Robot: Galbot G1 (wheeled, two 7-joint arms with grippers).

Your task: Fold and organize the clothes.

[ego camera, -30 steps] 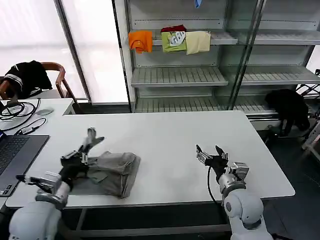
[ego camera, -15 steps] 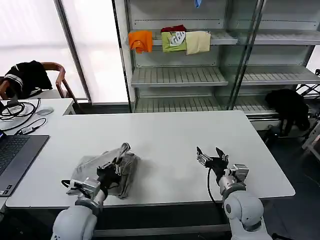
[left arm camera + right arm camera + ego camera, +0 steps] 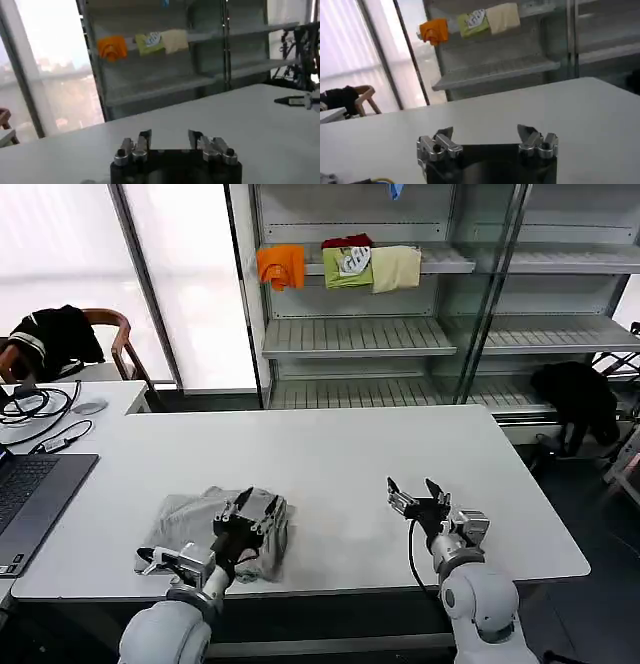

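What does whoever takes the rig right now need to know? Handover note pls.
Left gripper: open, empty, over the right edge of the shirt.
Right gripper: open, empty, idle above the bare table, well right of the shirt.
Shirt: folded into a loose bundle near the table's front left edge, neither gripper gripping it.
Done: rough fold.
Left: tidy the fold, then probably put it away; folded garments already sit on the shelf behind.

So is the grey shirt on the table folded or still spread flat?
Folded, roughly: the shirt lies bunched in a compact pile with layers doubled over, under the open left claw.
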